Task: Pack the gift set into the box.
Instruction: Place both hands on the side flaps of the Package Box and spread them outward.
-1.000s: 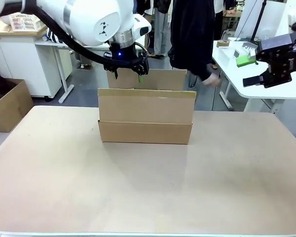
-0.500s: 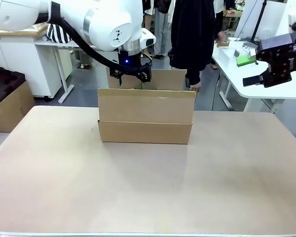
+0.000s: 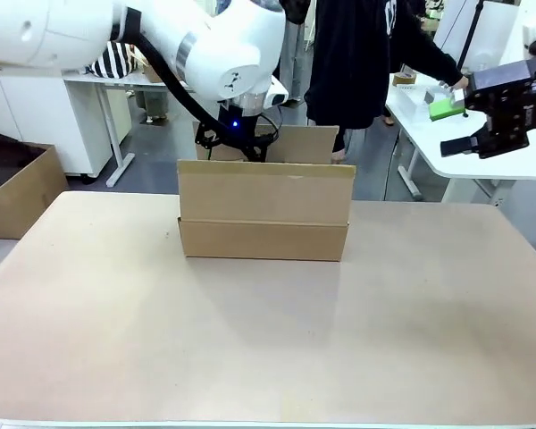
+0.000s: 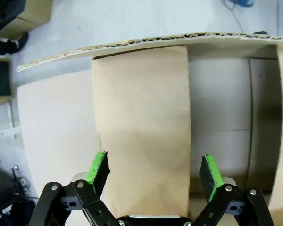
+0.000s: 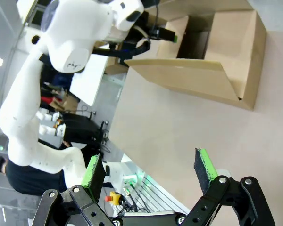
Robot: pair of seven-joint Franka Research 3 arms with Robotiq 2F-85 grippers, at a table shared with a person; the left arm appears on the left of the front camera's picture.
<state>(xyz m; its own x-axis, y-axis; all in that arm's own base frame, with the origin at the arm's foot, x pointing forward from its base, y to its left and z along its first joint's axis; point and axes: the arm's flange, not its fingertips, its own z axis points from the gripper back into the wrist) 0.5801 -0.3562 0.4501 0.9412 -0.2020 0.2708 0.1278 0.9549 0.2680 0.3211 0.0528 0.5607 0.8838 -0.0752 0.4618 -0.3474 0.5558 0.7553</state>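
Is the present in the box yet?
Not yet. The box stands open on the table, and its inside looks bare in the left wrist view. The left gripper hovers over it, jaws open and empty. The right gripper waits aside, open. No gift set in sight.

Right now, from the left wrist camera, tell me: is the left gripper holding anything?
No. The left gripper is open above the box, green pads spread apart with nothing between them.
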